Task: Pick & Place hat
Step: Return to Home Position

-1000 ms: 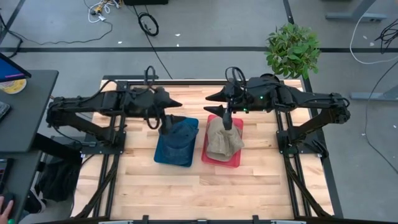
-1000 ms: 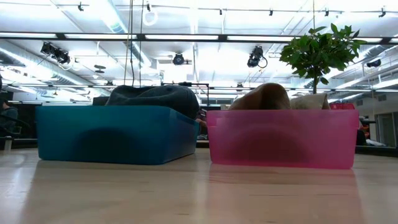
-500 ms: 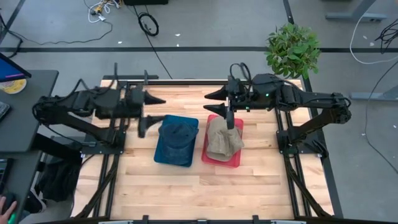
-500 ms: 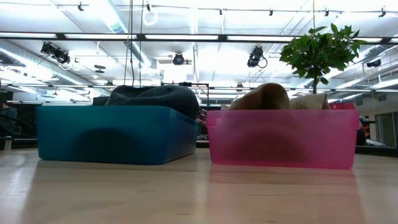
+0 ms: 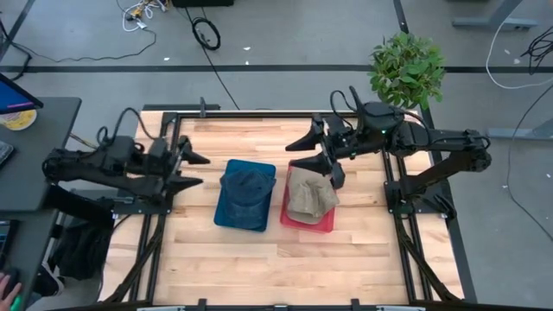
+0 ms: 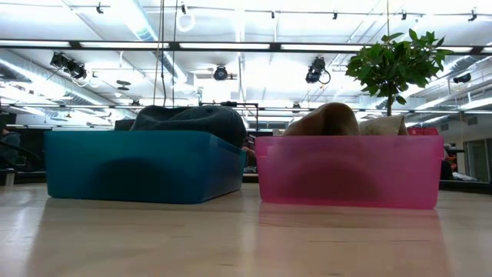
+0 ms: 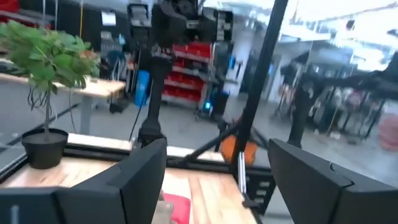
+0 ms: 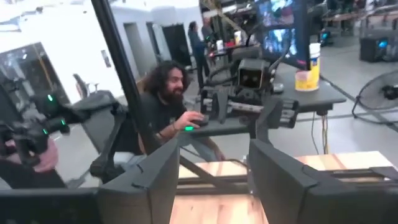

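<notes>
Overhead, the wooden table [image 5: 276, 259] carries two bins side by side near its middle: a blue bin [image 5: 242, 221] on the left and a red bin [image 5: 308, 225] just beside it on the right. The blue cap [image 5: 247, 183] lies inside the blue bin, and the brown cap [image 5: 309, 195] lies inside the red bin. From table height, both caps mound above the bin rims, the blue cap [image 6: 192, 119] over the blue bin [image 6: 142, 165] and the brown cap [image 6: 327, 119] over the red bin [image 6: 350, 173].

A potted plant [image 5: 406, 67] stands on the table's far right corner, above a grey floor strewn with cables. A dark desk [image 5: 34, 147] sits beside the left arm. Behind the table the room is a workshop with a bright ceiling and track lights. The right wrist view shows a person [image 8: 165, 106] seated at a desk beyond the table.

The left gripper [image 5: 192, 170] hangs over the table's left edge, well apart from the blue bin. Its fingers [image 7: 140, 180] are spread wide with nothing between them. The right gripper [image 5: 294, 155] is raised above the far edge of the red bin, pointing towards the left arm. Its fingers [image 8: 158, 180] are also spread and empty, and it touches neither the cap nor the bin.
</notes>
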Robot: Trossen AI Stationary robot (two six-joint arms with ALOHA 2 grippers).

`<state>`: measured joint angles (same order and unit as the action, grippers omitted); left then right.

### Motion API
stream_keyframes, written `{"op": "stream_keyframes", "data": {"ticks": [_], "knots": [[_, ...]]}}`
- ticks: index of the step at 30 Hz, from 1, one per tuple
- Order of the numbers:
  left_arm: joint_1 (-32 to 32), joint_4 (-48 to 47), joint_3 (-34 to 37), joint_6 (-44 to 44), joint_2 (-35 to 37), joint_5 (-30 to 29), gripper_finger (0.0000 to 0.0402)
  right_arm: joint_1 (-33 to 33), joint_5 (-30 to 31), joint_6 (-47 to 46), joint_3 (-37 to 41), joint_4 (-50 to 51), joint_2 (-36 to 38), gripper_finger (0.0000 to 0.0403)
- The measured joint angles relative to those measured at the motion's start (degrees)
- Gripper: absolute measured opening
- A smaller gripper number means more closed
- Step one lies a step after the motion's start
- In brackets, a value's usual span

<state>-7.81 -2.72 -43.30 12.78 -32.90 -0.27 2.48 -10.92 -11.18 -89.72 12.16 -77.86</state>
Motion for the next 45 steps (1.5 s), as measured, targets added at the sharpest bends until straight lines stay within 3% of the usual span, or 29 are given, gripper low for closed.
{"op": "stream_keyframes", "data": {"ticks": [6,15,21,24,31,38,45], "knots": [[-0.15,1.97,10.48,3.29,13.71,0.16,0.0286,1.3,3.57,-3.8,12.46,-6.74,10.01,0.0197],[-0.11,2.22,14.43,0.04,25.57,-2.92,0.0286,2.6,13.58,-2.81,34.7,-22.34,29.89,0.0197],[-0.11,2.26,19.28,0.0,32.7,-3.17,0.0286,2.63,13.8,-0.82,46.85,-31.0,39.25,0.0197],[-0.11,3.77,21.49,-0.03,32.75,-4.36,0.0286,2.62,14.46,-0.99,53.84,-37.94,43.11,0.0197],[-0.07,18.74,29.53,0.02,32.75,-4.67,0.0286,2.62,15.02,-0.23,67.07,-58.0,48.72,0.0197],[-0.07,29.03,37.81,3.76,32.65,-4.79,0.0286,2.62,14.99,-0.52,75.49,-66.79,51.39,0.0197],[-0.07,30.21,40.04,5.97,32.65,-4.79,0.0286,2.6,15.0,-2.08,82.83,-72.12,55.96,0.0197]]}}
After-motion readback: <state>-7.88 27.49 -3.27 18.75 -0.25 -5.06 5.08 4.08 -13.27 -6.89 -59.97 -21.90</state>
